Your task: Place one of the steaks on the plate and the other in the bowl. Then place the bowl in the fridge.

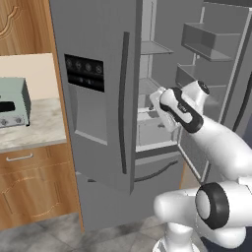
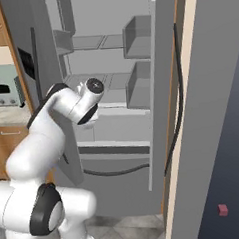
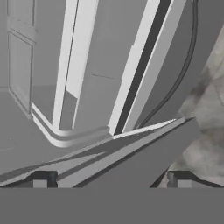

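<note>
Reaching into the open fridge (image 1: 98, 98) with our gripper (image 3: 109, 177) spread wide and empty, we can't spot the bowl or steaks anywhere, so we risk clipping a fridge shelf (image 2: 113, 111).

Much of the scene is cut off or blocked

The fridge (image 1: 98, 98) runs past the top edge in both base views; the arm hides part of its lower shelves. The toaster oven (image 1: 12, 102) on the counter (image 1: 39, 128) is clipped by the left edge.
</note>
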